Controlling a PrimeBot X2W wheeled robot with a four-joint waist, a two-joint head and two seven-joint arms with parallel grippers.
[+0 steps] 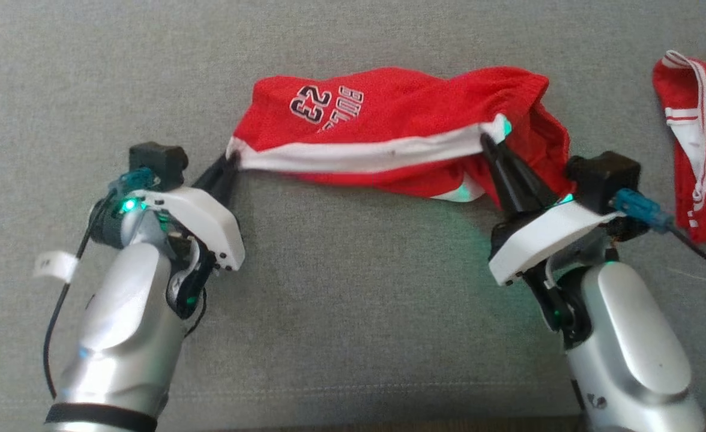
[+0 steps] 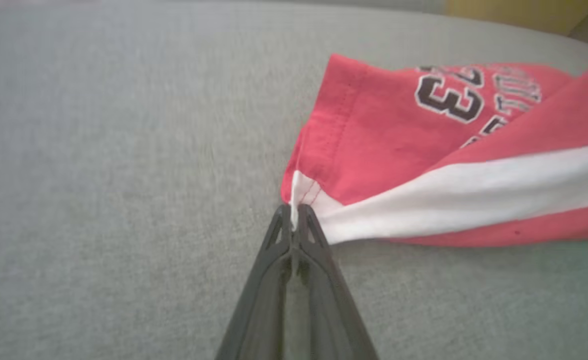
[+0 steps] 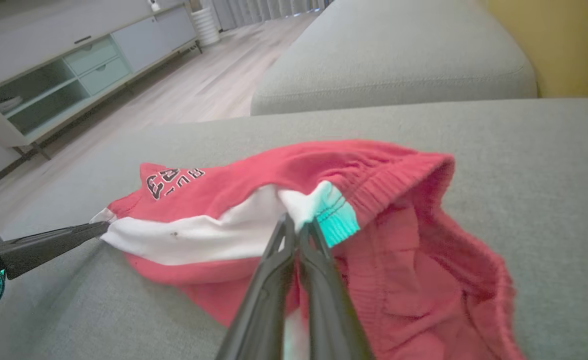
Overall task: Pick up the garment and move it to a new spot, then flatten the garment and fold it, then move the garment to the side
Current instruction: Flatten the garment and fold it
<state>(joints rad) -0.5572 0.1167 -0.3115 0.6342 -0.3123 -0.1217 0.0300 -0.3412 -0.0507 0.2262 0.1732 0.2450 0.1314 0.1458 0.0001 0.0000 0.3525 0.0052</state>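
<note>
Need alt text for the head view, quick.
The red shorts with a white stripe are stretched between the left tool, shut on the hem corner, and the right tool, shut on the waistband end, over a grey cushion. A second red garment lies at the far right.

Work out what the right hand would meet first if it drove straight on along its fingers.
The red shorts: the right hand is shut on their white side stripe, so their red cloth lies directly ahead. Beyond that, probably the grey sofa seat.
</note>
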